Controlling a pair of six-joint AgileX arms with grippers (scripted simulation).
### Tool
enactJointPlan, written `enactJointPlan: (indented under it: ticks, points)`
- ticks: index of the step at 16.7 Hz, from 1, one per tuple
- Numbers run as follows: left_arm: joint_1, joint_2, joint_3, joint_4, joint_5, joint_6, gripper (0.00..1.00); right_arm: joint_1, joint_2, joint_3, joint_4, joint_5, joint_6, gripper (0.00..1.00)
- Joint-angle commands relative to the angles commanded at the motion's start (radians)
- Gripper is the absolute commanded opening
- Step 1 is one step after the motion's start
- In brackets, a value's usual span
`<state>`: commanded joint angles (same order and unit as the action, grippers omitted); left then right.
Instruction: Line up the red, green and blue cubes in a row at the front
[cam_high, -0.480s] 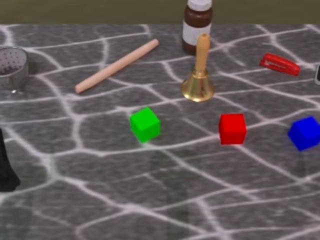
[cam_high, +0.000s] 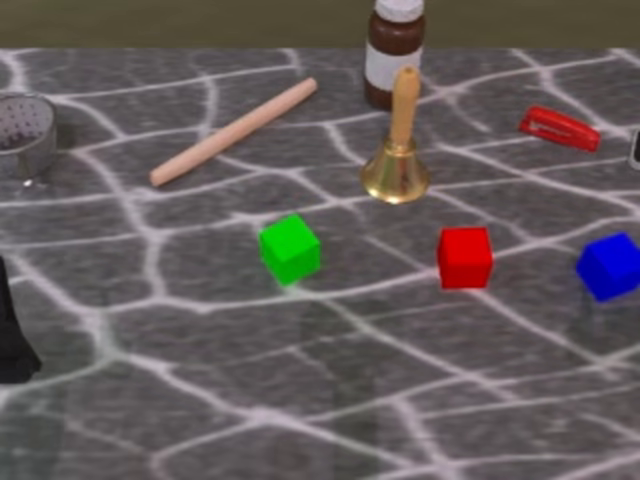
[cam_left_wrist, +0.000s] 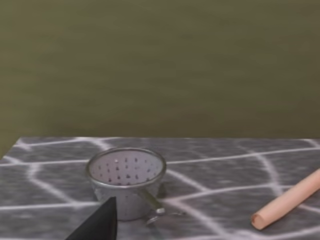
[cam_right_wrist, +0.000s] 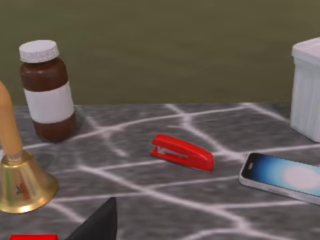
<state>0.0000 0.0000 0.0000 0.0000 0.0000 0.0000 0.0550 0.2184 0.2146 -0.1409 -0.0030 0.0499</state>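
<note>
Fingers on both arms show only as dark tips at the wrist views' edges, so you cannot tell their spread. Your green cube (cam_high: 290, 248), red cube (cam_high: 465, 257) and blue cube (cam_high: 609, 266) sit apart mid-table, blue nearest the right edge. They're probably light, rigid; pinch opposite flat faces squarely.

Little of the AgileX body is showing: the left arm (cam_high: 12, 335) is appearing as a matte black, tapering bulk at the table's left edge. In each wrist view, one black, pointed finger (cam_left_wrist: 100, 225) (cam_right_wrist: 100, 225) is showing, plain and unmarked.
</note>
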Motion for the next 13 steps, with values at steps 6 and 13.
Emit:
enactJointPlan:
  ticks: [6,13]
  points:
    - [0.000,0.000,0.000,0.000,0.000,0.000,1.00,0.106,0.578,0.484,-0.307,0.005,0.103,1.00]
    - [0.000,0.000,0.000,0.000,0.000,0.000,1.00,0.247,1.392,1.088,-0.716,0.010,0.232,1.00]
